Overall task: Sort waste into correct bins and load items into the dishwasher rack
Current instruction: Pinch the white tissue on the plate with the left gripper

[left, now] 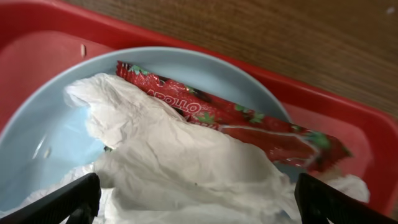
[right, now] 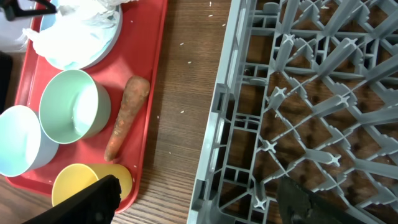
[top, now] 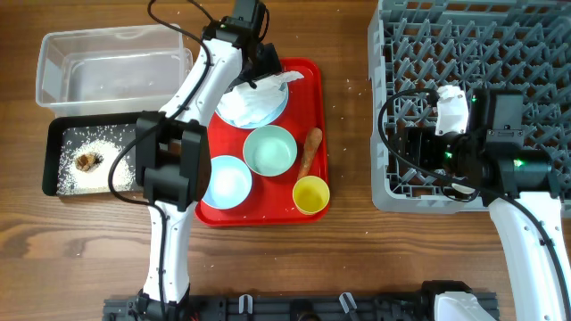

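Note:
My left gripper (left: 196, 205) is open, its fingers either side of the crumpled white tissue (left: 180, 155) on the pale blue plate (left: 56, 134); a red wrapper (left: 236, 121) lies behind the tissue. From overhead the tissue (top: 254, 96) and plate (top: 248, 118) sit at the back of the red tray (top: 314, 76), with two bowls (top: 269, 150) (top: 226, 181), a carrot (top: 310, 152) and the yellow cup (top: 310, 194). My right gripper (right: 199, 199) is open and empty over the left edge of the grey dishwasher rack (top: 473, 53).
A clear tub (top: 107, 64) stands at the back left. In front of it a black tray (top: 53, 156) holds white rice (top: 111, 156) and a small brown lump (top: 87, 161). Stray rice grains lie on the wood between tray and rack.

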{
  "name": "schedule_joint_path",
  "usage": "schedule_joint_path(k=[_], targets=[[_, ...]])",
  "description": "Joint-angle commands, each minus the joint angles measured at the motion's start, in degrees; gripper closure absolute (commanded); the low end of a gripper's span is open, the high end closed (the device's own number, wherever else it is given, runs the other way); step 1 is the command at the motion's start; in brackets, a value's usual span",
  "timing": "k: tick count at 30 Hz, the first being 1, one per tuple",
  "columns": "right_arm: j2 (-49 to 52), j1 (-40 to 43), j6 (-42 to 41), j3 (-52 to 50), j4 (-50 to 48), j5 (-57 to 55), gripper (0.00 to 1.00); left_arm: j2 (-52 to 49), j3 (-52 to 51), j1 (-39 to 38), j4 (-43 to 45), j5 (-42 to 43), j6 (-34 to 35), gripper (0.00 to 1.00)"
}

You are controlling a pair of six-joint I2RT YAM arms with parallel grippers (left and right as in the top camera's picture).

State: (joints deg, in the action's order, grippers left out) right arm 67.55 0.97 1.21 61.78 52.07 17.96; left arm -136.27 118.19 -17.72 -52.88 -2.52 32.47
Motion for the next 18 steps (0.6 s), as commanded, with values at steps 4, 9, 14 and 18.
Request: schedule_joint_path(k=[4,9,14,18], targets=[[0.2,0.2,0.2,1.3,-0.1,0.0,0.17,-7.0,1.0,0.0,0.0,0.5,1.5,0.0],[0.2,0.2,0.2,1.3,-0.1,0.0,0.17,-7.9,1.0,0.0,-0.7,0.6,1.4,0.15],[0.2,0.2,0.1,1.3,-0.1,0.0,0.17,-7.9,1.0,0.0,-2.5,0.5,1.0,0.96],[0.2,0.2,0.2,1.3,-0.2,0.0,0.17,-6.6,1.1,0.0,-5.3,0.6,1.0,0.96]])
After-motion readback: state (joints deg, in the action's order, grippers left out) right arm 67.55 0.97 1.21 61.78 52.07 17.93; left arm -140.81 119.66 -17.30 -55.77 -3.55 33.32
